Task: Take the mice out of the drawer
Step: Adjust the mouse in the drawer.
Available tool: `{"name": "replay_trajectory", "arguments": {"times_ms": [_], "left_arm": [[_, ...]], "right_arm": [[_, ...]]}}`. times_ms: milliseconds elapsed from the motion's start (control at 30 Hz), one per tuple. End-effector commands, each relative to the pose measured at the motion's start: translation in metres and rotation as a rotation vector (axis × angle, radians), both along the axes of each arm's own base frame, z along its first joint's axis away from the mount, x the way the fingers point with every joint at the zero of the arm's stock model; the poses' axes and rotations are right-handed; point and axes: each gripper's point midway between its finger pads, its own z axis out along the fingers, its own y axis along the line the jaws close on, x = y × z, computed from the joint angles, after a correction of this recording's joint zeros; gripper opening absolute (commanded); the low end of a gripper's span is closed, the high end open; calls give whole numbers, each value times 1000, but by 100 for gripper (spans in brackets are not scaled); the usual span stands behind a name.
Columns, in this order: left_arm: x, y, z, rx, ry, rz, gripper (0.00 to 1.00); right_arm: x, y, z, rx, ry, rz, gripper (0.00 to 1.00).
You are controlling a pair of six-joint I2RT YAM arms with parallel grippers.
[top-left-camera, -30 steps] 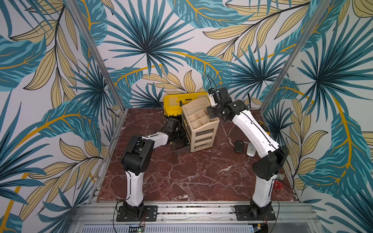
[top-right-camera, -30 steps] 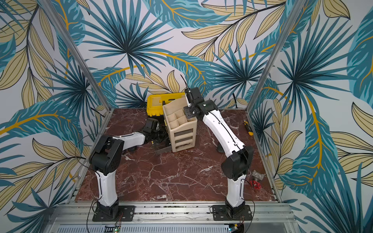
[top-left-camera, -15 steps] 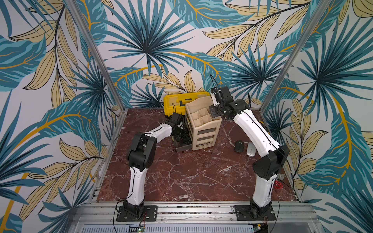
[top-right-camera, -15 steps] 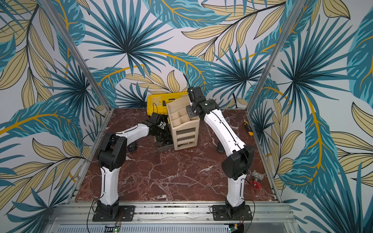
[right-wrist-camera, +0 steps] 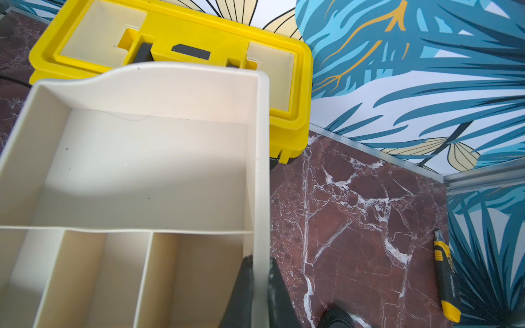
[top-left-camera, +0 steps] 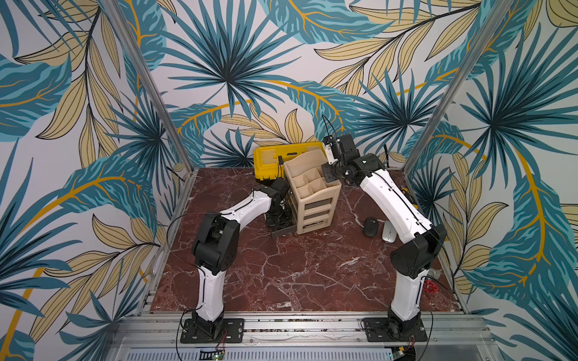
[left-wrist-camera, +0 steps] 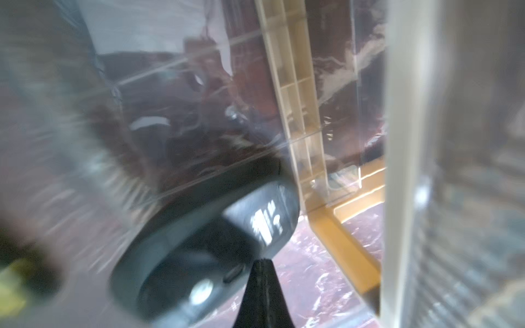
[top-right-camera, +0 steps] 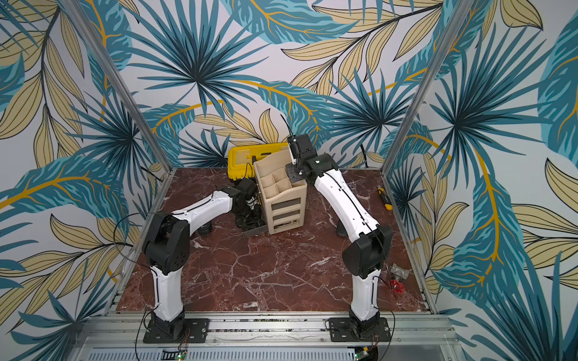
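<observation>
The beige drawer organizer (top-left-camera: 314, 200) stands at the back of the table, its lowest drawer (top-left-camera: 283, 230) pulled out toward the left arm. My left gripper (left-wrist-camera: 262, 262) is shut, its tips pressed together right at a black mouse (left-wrist-camera: 216, 247) that lies tilted inside the drawer's dark see-through walls. My right gripper (right-wrist-camera: 260, 272) is shut on the organizer's top side wall (right-wrist-camera: 260, 181). Two mice lie on the table by the right arm, one black (top-left-camera: 370, 226) and one silver-grey (top-left-camera: 388, 232).
A yellow toolbox (top-left-camera: 275, 156) sits just behind the organizer against the back wall. A yellow-and-black utility knife (top-right-camera: 384, 201) lies near the right wall. A red-handled metal part (top-right-camera: 396, 278) rests at the front right corner.
My left wrist has moved back along the organizer's left side, deeper over the pulled-out drawer. The right gripper keeps its hold on the organizer, which shifted slightly.
</observation>
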Motion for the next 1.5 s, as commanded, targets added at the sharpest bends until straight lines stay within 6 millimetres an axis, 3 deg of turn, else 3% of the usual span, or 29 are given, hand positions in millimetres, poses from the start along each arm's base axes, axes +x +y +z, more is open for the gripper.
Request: {"name": "replay_trajectory", "arguments": {"times_ms": [0,100,233,333,467,567,700,900,1167,1333,1467], "left_arm": [[9,23,18,70,-101,75,0],[15,42,27,168,-144,111,9],[15,68,27,326,-134,108,14],[14,64,27,279,-141,90,25],[14,55,34,156,-192,70,56],[16,55,37,158,-220,18,64],[19,52,34,162,-237,-64,65],[24,44,58,123,-349,-153,65],[28,53,41,195,-407,-409,85],[43,47,40,219,-486,-546,87],[54,39,50,174,-536,-600,88]], "right_arm": [[-9,12,-68,-100,170,53,0],[-9,12,-69,-101,170,53,0],[-10,11,-71,-98,174,52,0],[-10,11,-73,-100,175,51,0],[-10,12,-74,-100,179,52,0],[-9,12,-75,-102,181,52,0],[-10,12,-74,-98,180,50,0],[-10,10,-75,-109,180,46,0],[-6,4,-72,-124,173,43,0],[2,-10,-61,-117,156,105,0],[5,-17,-61,-70,175,175,0]]}}
